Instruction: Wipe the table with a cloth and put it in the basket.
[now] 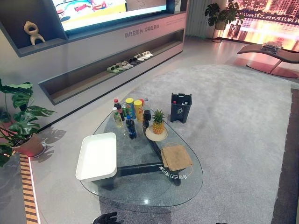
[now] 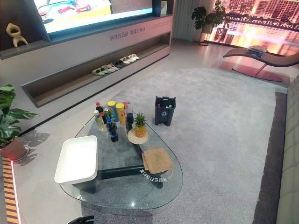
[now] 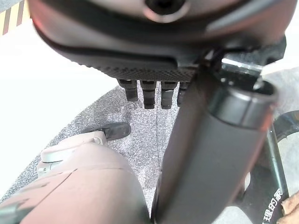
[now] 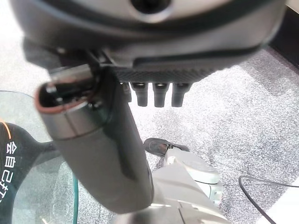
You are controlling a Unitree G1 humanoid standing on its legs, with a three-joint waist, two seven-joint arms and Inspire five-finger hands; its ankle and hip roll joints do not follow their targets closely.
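A folded brown cloth lies on the right part of the glass table, near its front edge. A white rectangular basket stands on the table's left side. My left hand hangs low in front of the table, well short of the cloth. In the left wrist view the left hand has straight fingers over the carpet and holds nothing. The right hand also hangs with straight fingers beside the glass edge and is empty.
Several bottles and cans and a pineapple on a plate stand at the table's far end. A dark bin sits on the carpet behind. A potted plant stands at the left.
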